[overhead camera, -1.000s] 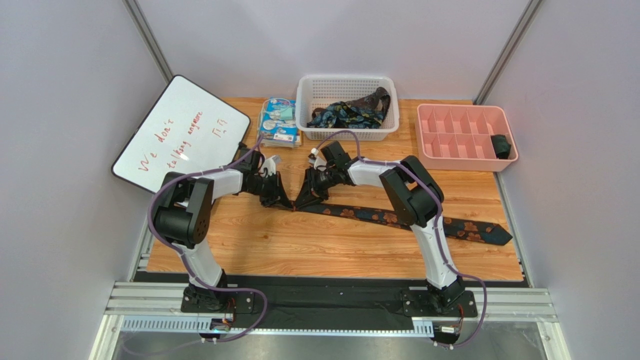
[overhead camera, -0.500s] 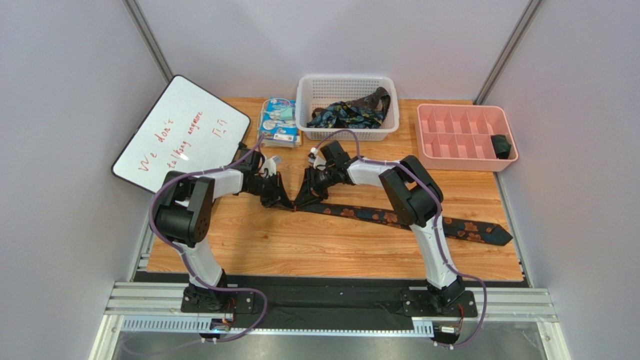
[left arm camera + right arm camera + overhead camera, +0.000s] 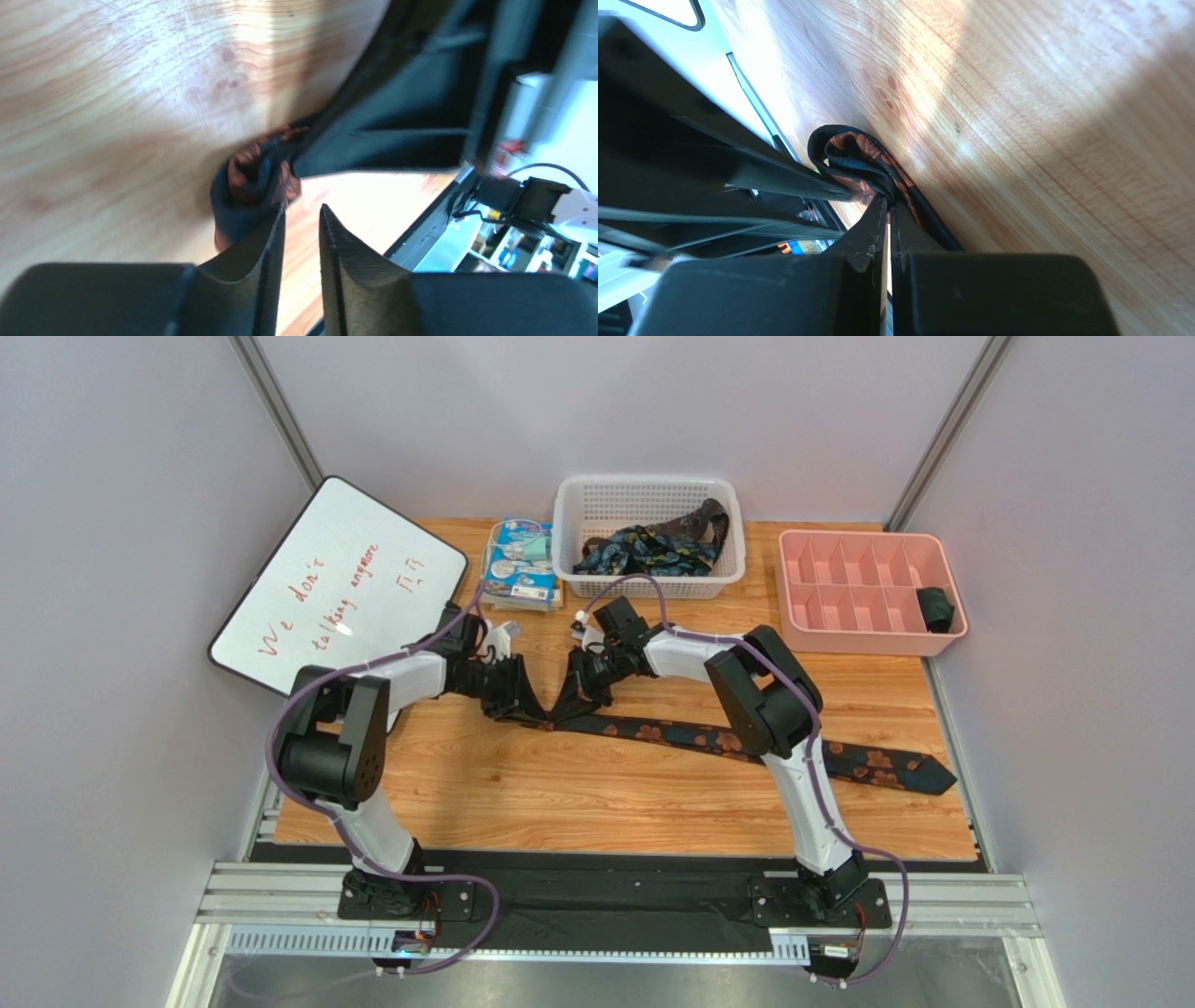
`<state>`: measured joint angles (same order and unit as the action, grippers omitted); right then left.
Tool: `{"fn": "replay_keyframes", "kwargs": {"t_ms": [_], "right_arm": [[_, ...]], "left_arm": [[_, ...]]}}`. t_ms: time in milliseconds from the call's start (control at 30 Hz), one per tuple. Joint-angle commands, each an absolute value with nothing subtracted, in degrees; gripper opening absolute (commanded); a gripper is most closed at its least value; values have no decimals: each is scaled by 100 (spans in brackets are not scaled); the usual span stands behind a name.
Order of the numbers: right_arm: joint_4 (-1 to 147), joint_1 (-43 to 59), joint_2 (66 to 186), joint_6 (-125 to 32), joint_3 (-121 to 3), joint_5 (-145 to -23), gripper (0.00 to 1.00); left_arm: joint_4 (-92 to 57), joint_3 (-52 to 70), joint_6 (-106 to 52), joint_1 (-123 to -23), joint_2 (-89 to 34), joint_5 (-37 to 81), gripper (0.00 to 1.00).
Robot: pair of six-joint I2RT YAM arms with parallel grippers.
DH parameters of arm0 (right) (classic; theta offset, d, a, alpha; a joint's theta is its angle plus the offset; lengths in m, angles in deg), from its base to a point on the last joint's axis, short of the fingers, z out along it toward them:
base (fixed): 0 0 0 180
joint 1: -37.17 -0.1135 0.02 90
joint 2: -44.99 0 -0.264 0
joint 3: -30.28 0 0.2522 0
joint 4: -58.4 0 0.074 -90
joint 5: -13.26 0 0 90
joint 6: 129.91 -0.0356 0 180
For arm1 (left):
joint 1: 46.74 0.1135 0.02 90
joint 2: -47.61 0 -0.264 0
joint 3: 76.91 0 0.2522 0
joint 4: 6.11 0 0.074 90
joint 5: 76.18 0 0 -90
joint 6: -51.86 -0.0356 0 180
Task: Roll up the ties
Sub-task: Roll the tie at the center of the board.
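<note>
Top view, clock dirs w/ 12 = far edge.

Tie [image 3: 730,742]: lies flat on wooden table [image 3: 561,798], running from ctr out toward 4 o'clock. Dark fabric w/ orange-brown blotches. Wide pointed end near the table's right edge. Narrow end at ctr is coiled into a small rolled end [image 3: 249,185], only a few turns, on the wood between both grippers.

Left gripper [image 3: 302,210]: reaches in from 9 o'clock, low over the table. Jaws parted by a narrow slit, bright wood showing through the gap, no cloth in it. One fingertip touches the coil's edge.

Right gripper [image 3: 887,203]: comes in from 3 o'clock, tip-to-tip w/ the left one. Fingers pressed together, tips right up against the coil where the flat band leaves it. Can't tell whether cloth is nipped between them. Band trails along the outside of one finger.

Surroundings:
- white mesh basket [image 3: 645,587] at 12 o'clock, holding loose ties [image 3: 652,549], dark w/ teal and brown, piled.
- blue-white packet [image 3: 521,560] just beside the basket, on its 9 o'clock side.
- whiteboard [image 3: 323,595] at 10 o'clock, propped on a tilt, red handwriting.
- pink divider tray [image 3: 856,641] at 2 o'clock; one dark rolled bundle [image 3: 936,609] in a compartment at its right end.
</note>
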<state>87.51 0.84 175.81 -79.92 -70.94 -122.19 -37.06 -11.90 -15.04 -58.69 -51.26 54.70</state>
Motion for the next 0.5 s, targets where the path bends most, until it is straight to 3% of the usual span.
{"fn": "replay_keyframes", "kwargs": {"t_ms": [0, 300, 467], "right_arm": [[9070, 140, 17665, -7682, -7119, -11832, 0], [9088, 149, 17744, -7682, -7102, -11919, 0], [9079, 158, 17797, -7682, -7119, -11946, 0]], "left_arm": [[-4008, -1252, -1800, -5650, -4328, 5452, 36], [-4070, -1437, -1915, -5360, -4441, 5012, 68], [-3790, -1446, -1854, -5369, -4696, 5161, 65]]}}
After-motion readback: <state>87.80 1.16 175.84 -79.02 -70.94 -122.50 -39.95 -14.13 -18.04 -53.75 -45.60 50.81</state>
